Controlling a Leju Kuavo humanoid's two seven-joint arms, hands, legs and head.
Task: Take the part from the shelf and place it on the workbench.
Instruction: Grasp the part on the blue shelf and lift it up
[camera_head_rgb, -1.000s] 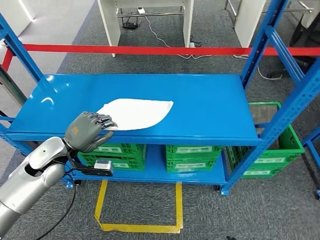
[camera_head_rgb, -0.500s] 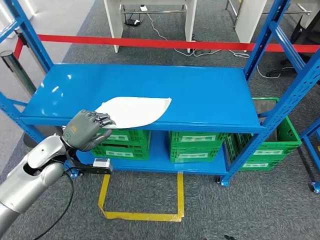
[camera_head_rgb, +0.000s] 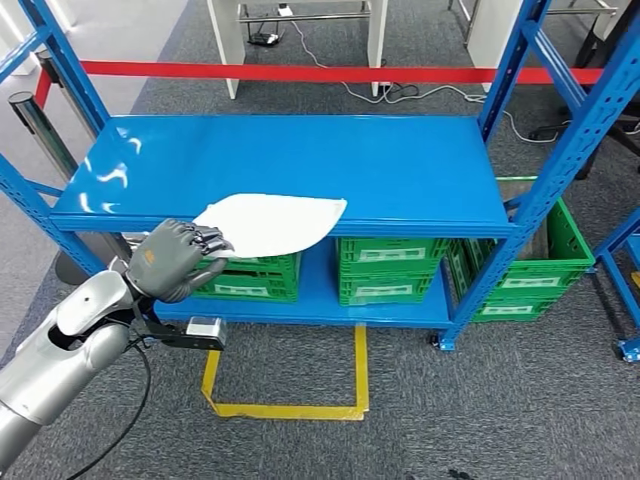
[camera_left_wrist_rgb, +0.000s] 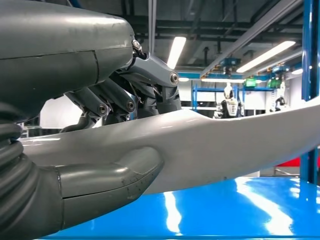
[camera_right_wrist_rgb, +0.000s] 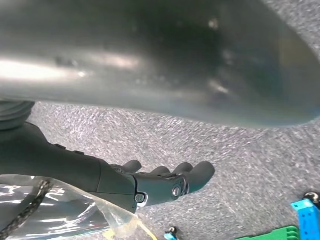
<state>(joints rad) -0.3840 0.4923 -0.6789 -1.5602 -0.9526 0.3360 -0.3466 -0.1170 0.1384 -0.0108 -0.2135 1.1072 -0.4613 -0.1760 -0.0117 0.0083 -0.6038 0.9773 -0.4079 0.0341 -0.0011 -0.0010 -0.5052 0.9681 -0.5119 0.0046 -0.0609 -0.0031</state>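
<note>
White part (camera_head_rgb: 272, 224) lies flat over the blue shelf's (camera_head_rgb: 407, 170) front edge — left hand (camera_head_rgb: 172, 262) grips its near end.

The head view looks forward and down from high on the body at the blue shelf (camera_head_rgb: 302, 165). The left wrist view sits close behind the left robot hand (camera_left_wrist_rgb: 75, 130), level with that shelf's top. The right wrist view faces grey carpet (camera_right_wrist_rgb: 241, 170).

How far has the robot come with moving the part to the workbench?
Done: the left hand grips the white part at its near end, thumb under, fingers on top. In hand: the part pokes past the blue shelf's front edge. Left: carrying it to the workbench.
</note>
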